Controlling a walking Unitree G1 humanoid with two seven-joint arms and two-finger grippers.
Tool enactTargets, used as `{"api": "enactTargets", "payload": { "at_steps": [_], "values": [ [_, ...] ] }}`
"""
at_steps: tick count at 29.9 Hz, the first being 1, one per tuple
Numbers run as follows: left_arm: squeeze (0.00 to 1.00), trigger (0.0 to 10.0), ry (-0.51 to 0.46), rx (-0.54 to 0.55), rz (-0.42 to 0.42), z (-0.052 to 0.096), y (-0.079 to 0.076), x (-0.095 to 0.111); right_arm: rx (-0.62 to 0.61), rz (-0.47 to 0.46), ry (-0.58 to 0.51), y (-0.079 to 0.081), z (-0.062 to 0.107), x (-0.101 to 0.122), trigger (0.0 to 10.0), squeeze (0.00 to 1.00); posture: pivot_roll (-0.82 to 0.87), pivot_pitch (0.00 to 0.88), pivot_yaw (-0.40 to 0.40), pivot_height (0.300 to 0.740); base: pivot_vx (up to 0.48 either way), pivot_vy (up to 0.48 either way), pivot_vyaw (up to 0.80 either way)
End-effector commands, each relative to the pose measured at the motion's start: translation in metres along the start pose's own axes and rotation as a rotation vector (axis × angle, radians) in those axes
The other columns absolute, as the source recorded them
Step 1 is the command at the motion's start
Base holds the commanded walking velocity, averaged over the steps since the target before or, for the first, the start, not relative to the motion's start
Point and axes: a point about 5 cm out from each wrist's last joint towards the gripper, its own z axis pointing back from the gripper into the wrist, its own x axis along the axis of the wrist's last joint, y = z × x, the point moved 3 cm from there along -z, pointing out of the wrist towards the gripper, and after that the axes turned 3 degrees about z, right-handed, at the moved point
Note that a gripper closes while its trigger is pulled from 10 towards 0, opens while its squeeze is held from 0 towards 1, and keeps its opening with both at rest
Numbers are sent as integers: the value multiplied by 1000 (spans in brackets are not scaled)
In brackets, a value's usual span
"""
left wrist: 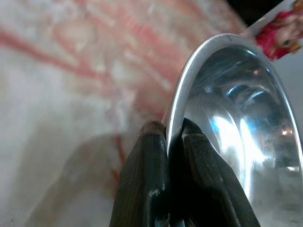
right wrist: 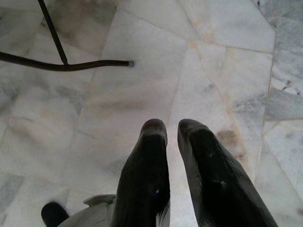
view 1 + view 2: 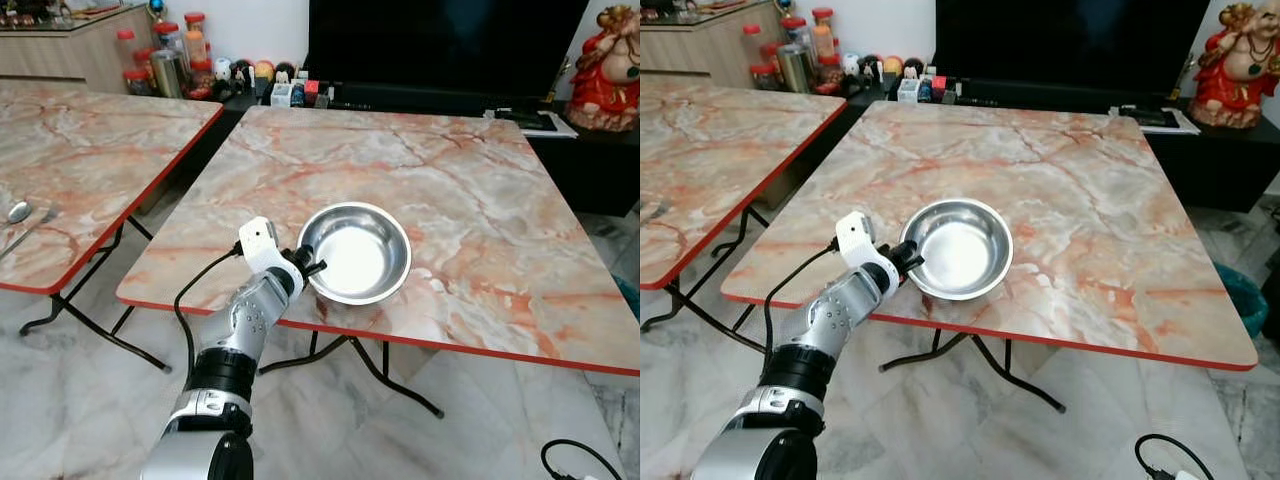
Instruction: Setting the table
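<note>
The round, shiny stainless-steel bowl [image 3: 355, 252] is held just above the near-left part of the square pink-veined marble table with a red edge [image 3: 480, 210], close to that edge. The left gripper [image 3: 312, 268] is clamped on the bowl's near rim, one finger inside and one outside. The right gripper [image 2: 173, 137] hangs idle over the pale marble floor [image 2: 222, 61], fingers nearly together on nothing. A second matching table [image 3: 80, 150] stands to the left; nothing blocks the bowl.

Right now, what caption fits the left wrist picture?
Left tool pinching the rim of the steel bowl above the marble table.
</note>
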Motion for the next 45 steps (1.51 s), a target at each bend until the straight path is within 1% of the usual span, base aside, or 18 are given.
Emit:
{"api": "enactTargets", "payload": {
  "at_steps": [1, 6, 9, 10, 18, 45],
  "values": [
    [0, 10000, 1, -21, 39, -4, -13, 4, -1, 3, 3, -1, 0, 0, 10000, 0, 29, 0, -12, 740, 0, 0, 0],
    [0, 10000, 30, -12, 89, -9, -16, 0, -2, 2, 3, -1, 0, 0, 10000, 0, 26, 0, -12, 740, 0, 0, 0],
    [0, 10000, 33, -11, 99, -10, -17, 0, -4, 1, 3, -1, 0, 0, 10000, 0, 26, 0, -12, 740, 0, 0, 0],
    [0, 10000, 39, -17, 115, -11, -19, -1, -5, 0, 3, -1, 0, 0, 10000, 0, 23, 0, -11, 740, 0, 0, 0],
    [0, 10000, 48, -11, 129, -14, -23, -2, -5, -1, 1, 0, 0, 1, 10000, 0, 25, 0, -8, 740, 0, 0, 0],
    [0, 10000, 48, -11, 129, -14, -23, -2, -5, -1, 1, 0, 0, 1, 10000, 0, 25, 0, -8, 740, 0, 0, 0]
  ]
}}
